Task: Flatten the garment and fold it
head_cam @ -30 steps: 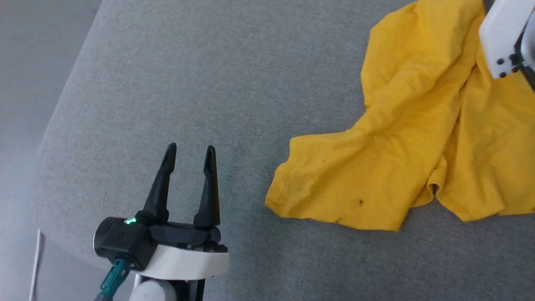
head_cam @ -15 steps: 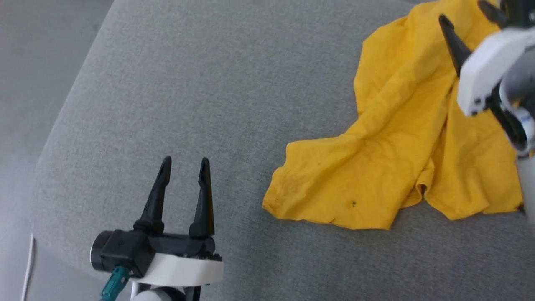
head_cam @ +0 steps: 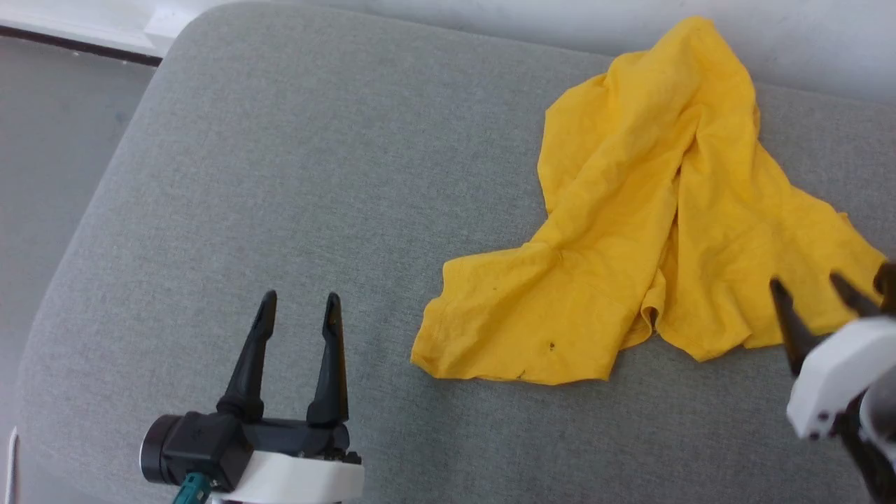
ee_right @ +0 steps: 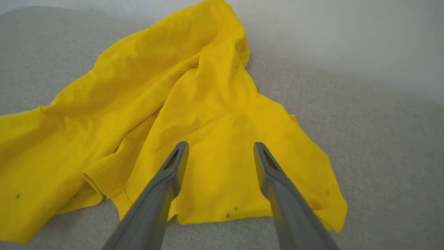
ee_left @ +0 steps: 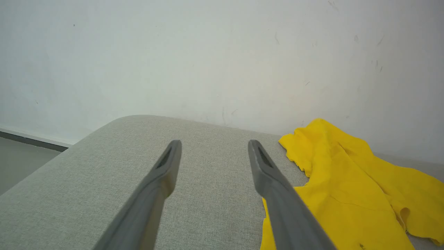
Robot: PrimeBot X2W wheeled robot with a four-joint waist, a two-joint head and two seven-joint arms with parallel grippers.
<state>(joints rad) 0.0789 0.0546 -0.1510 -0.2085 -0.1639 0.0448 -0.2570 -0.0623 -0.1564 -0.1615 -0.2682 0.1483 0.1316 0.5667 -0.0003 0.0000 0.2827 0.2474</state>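
Note:
The garment (head_cam: 651, 231) is a bright yellow T-shirt lying crumpled on the grey cushion (head_cam: 315, 175), its far end bunched toward the wall. Only plain yellow cloth shows, with a few small dark specks. My left gripper (head_cam: 299, 301) hovers open over bare cushion, well left of the shirt's near corner. In the left wrist view the garment (ee_left: 347, 194) lies to the right of the spread fingers (ee_left: 163, 173). My right gripper (head_cam: 812, 287) is open at the lower right, over the shirt's near right edge. The right wrist view has the garment (ee_right: 208, 111) under the open right gripper (ee_right: 220, 147), holding nothing.
A pale wall (ee_left: 222, 52) rises right behind the cushion's far edge. The cushion's rounded left corner drops to grey floor (head_cam: 49, 140), with a dark baseboard (head_cam: 70, 42) at the top left. Bare cushion stretches left of and in front of the shirt.
The head camera has tilted up, bringing the wall and the whole shirt into view. My right gripper has drawn back from over the shirt's far part to its near right edge.

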